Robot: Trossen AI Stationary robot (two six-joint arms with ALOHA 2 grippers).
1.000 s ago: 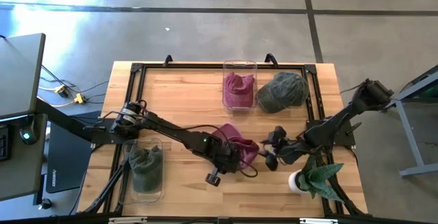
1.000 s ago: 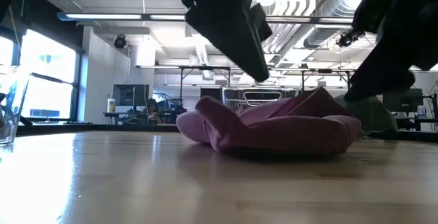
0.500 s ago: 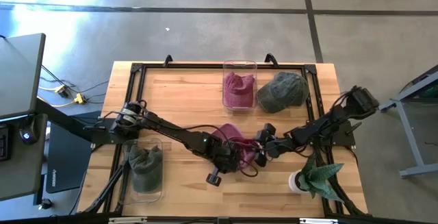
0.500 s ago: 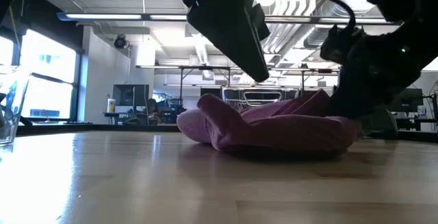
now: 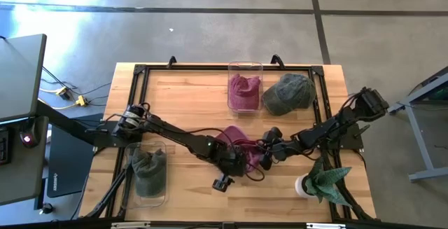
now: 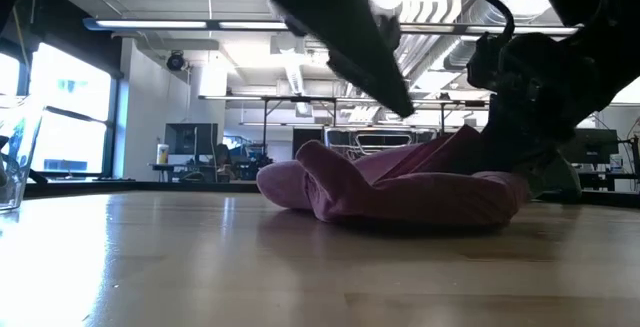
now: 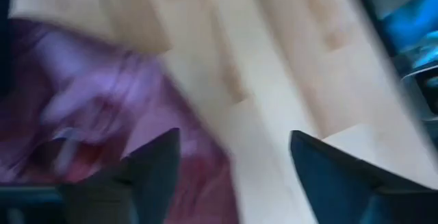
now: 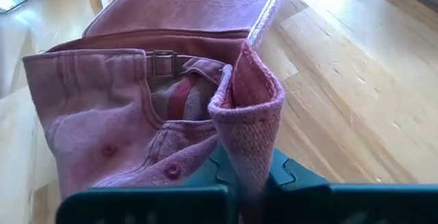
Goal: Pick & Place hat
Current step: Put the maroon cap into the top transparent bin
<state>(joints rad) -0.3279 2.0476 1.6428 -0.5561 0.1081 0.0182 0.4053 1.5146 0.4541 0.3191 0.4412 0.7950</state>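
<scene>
Soft, faded maroon cloth hat [image 8: 157, 107] (coarse weave, metal buckle) lies on a smooth, pale wooden table [image 5: 189, 96] with slight sheen.

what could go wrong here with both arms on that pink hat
1. The right hand pinches only a folded edge of the pink hat, so the cloth may slip out when lifted.
2. The left hand is open right beside the same hat; both arms crowd together in the high view and might bump.
3. The potted plant stands just beside the right arm and could be knocked on a swing.
</scene>
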